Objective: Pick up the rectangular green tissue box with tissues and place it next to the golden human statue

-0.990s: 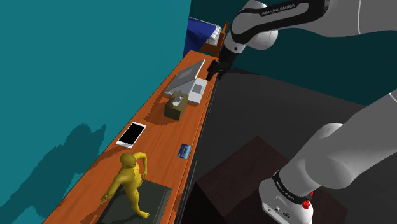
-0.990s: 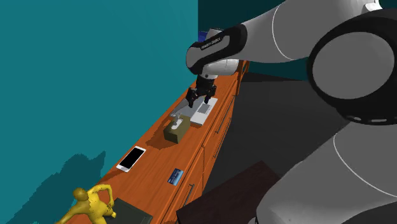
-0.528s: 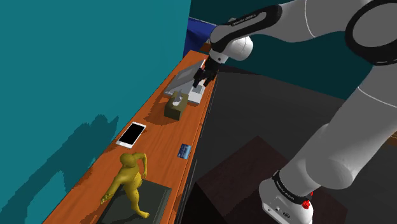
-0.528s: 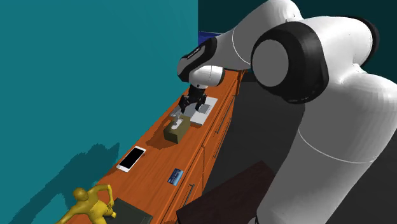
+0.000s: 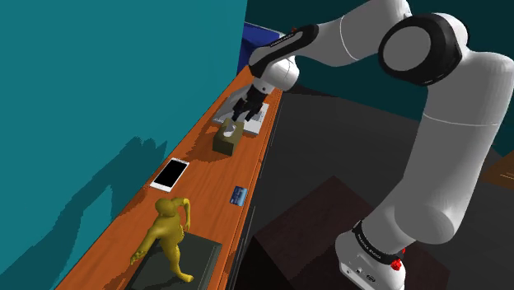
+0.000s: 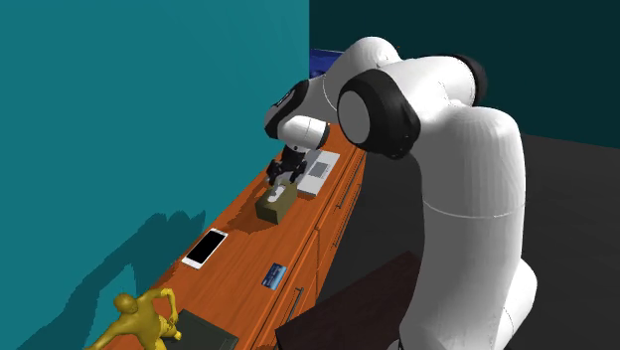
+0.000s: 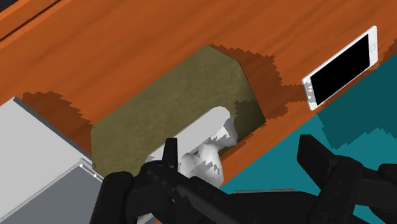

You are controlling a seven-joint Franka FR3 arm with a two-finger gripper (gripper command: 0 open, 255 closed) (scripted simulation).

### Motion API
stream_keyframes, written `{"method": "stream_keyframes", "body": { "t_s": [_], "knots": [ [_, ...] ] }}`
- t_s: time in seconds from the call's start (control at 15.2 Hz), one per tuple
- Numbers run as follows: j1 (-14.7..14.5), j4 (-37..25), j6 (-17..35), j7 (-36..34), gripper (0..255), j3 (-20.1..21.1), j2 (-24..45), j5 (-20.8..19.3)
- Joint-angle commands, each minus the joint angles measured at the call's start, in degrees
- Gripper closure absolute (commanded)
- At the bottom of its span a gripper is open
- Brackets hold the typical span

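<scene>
**Gripper moved from the grey device to above the tissue box**

Since a second ago my arm has swung along the worktop [image 5: 203, 167], and the gripper [image 5: 242, 114] has come off the far grey device [image 6: 320, 169] to hang just over the tissue box [image 5: 228, 138]. That box is olive green with a white tissue standing out of its top. It sits upright on the far half of the worktop, close to the teal wall and just beside the grey device. From the wrist camera I see the fingers [image 7: 167, 154] spread wide apart above the tissue, clasping nothing. Nearer lies a white-edged phone [image 5: 170, 174], and a small blue card [image 5: 238, 195] lies by the front edge. At the near end, well apart from the box, the golden statue [image 5: 169, 235] stands on a dark tray [image 5: 198, 257].
</scene>
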State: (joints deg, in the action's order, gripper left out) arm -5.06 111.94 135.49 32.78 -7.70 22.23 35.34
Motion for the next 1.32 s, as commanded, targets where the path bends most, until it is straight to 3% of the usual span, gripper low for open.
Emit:
{"method": "stream_keyframes", "body": {
  "t_s": [0.0, 0.53, 0.99, 1.06, 1.25],
  "knots": [
    [0.7, -3.5, -0.2, 1.0, 0, 0.9, 3.9, 1.8],
    [0.3, -4.6, 3.3, 2.1, 0, 2.4, 8.3, 3.9],
    [0.3, -4.6, 3.3, 2.1, 0, 2.4, 8.2, 3.8],
    [0.3, -4.6, 3.3, 2.1, 255, 2.4, 8.2, 3.8],
    [0.3, -4.6, 3.3, 2.2, 255, 2.4, 8.3, 3.8]
  ]
}}
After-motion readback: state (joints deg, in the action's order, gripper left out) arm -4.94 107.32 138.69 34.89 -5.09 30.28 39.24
